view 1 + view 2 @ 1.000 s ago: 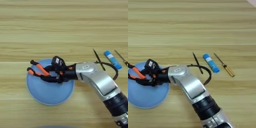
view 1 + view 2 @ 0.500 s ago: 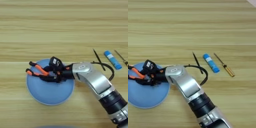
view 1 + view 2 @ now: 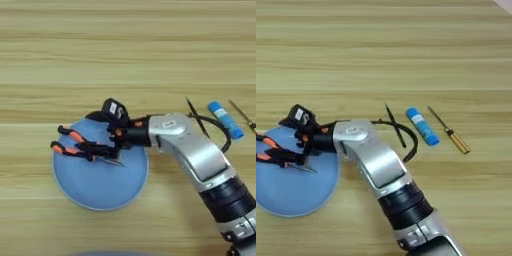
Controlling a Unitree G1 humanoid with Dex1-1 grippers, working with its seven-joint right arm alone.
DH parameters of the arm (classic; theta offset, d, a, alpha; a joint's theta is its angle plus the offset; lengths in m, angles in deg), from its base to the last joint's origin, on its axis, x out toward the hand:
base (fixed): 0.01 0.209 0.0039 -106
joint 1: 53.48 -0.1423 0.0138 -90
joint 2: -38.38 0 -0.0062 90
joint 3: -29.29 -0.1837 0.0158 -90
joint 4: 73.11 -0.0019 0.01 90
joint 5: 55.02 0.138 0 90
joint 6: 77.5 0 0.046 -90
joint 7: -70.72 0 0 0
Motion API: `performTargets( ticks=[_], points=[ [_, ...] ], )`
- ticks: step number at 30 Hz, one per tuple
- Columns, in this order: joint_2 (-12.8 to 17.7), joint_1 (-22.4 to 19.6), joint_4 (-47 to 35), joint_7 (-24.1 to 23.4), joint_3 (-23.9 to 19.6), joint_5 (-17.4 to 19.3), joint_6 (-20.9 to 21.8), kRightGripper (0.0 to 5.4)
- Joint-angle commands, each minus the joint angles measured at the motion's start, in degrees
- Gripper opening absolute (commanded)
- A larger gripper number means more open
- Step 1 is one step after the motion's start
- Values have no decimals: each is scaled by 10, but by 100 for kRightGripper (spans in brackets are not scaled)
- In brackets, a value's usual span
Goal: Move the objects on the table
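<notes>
The pliers (image 3: pixel 75 145) with orange-and-black handles lie across a round blue plate (image 3: pixel 100 192), handles to the left and metal tip (image 3: pixel 118 163) to the right. My right gripper (image 3: pixel 102 149) reaches in from the right over the plate, its black fingers opening to let go of the pliers. The same gripper (image 3: pixel 300 157) and pliers (image 3: pixel 271 152) show at the left edge of the right eye view. The pliers rest on the plate. The blue glue stick (image 3: pixel 422 126) lies on the table (image 3: pixel 125 45) to the right of my forearm.
A thin screwdriver (image 3: pixel 450 131) with an amber handle lies just right of the glue stick. A black cable (image 3: pixel 401 131) loops out from my wrist toward the glue stick. My silver forearm (image 3: pixel 195 155) crosses the table's lower right.
My gripper has moved a little up the picture, and the pliers have shifted a little left and lower over the blue plate. Glue stick and screwdriver have stayed put.
</notes>
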Motion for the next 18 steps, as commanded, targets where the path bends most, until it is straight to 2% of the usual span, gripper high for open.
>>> performTargets(
  ticks=[1, 6, 18],
  points=[
    [18, -62, -57, -16, -74, 36, -3, 483],
    [41, -77, -67, -27, -134, 56, -13, 538],
    [128, -42, -35, -29, -240, 69, -16, 538]
  ],
)
